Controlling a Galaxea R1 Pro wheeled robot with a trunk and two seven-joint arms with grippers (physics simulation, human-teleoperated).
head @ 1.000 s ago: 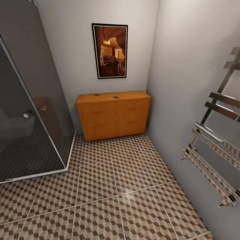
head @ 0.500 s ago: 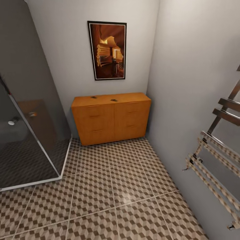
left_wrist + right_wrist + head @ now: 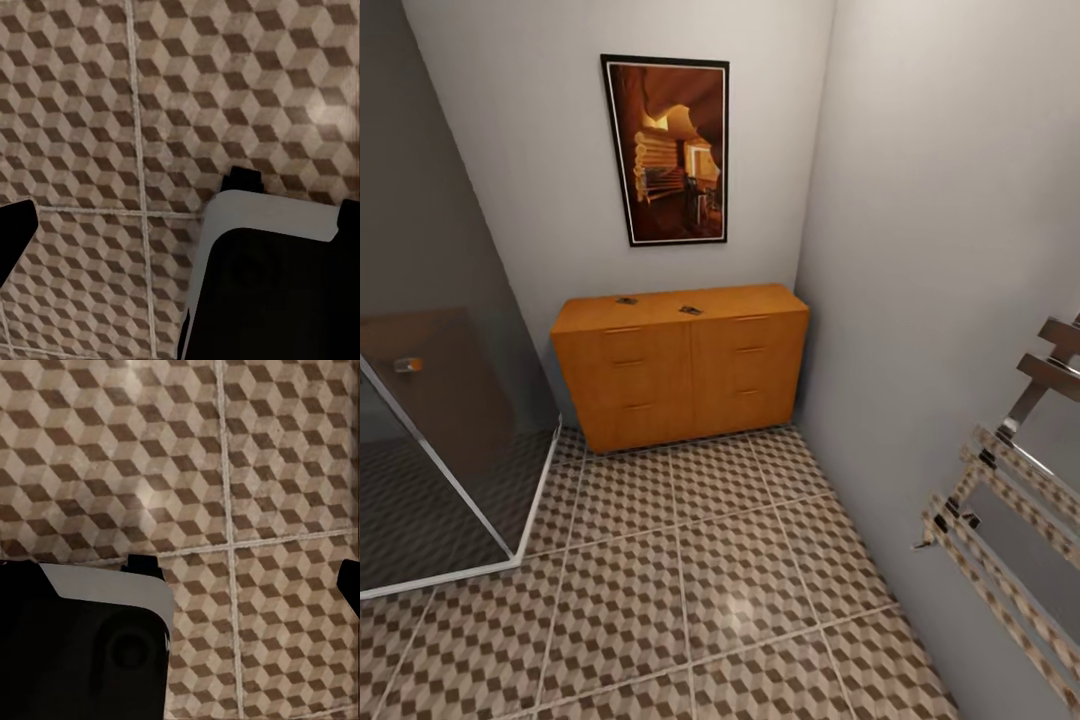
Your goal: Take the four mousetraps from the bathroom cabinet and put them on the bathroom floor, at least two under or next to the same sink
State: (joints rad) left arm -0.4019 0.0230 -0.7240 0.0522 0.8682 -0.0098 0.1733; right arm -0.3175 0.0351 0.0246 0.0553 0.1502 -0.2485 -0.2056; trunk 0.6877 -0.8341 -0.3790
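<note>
Through the head camera I see the cabinet [image 3: 680, 365], a low, wide orange-brown wooden sideboard with flat drawer fronts and slim bar handles, set in the corner against a plain matte wall. Two mousetraps sit well apart on its smooth top: one [image 3: 626, 300] nearer the left end, another [image 3: 690, 310] close to the middle, both tiny flat dark rectangles with pale specks of metal. A black-framed picture [image 3: 665, 150] in amber tones hangs above. The bathroom floor [image 3: 690, 560] is large square tiles printed with a brown, beige and white cube pattern, pale grout between, with a soft glossy highlight. To the left stands a smoked-glass shower enclosure [image 3: 430, 450] with a pale frame; to the right, a chrome towel rail [image 3: 1010, 500] of flat bars.

Under my left gripper [image 3: 180, 217] and right gripper [image 3: 247, 574], both wrist cameras look straight down onto those tiles, grout lines crossing beneath. Dark fingertip edges and a rounded black-and-white housing show, but I cannot tell whether either gripper is open or closed. The traps lie far ahead of both.
</note>
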